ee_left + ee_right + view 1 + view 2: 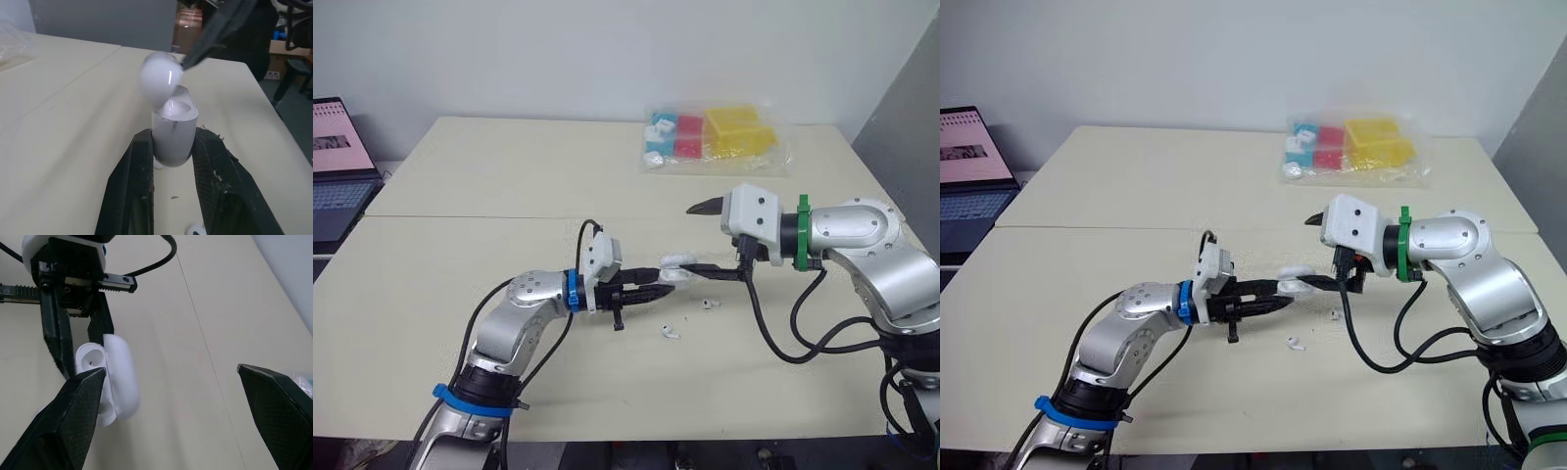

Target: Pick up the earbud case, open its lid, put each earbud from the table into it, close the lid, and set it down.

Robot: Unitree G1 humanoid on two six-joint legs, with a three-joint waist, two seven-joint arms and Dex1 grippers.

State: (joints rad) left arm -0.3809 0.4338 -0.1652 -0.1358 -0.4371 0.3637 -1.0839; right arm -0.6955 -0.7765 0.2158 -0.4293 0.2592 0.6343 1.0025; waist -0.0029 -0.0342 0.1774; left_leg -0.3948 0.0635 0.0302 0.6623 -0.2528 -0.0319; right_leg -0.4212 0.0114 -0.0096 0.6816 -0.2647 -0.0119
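Looking down from the head first, the earbud case (675,268) is seen held up off the bench (489,166), between the two arms. It is squeezed by the left gripper (658,285), whose fingers are clenched on its body. The right gripper (689,238) is spread wide and nothing is held in it. One earbud (669,332) and a second earbud (708,305) are seen lying on the bench just under the case, and both are near the free right gripper. A plastic bag (715,137) is kept well apart at the far side, so plenty of bare room is left.

From the left wrist, the case is seen lying straight along the left fingers, with its mouth pointed up. The lid (160,76) is tipped up, and its edge is touched by one right finger.

From the right wrist, the case is found close beside one right finger, not in the middle of the gap. The other finger is well apart. The lid is judged to need a little more push before an earbud can be fetched.
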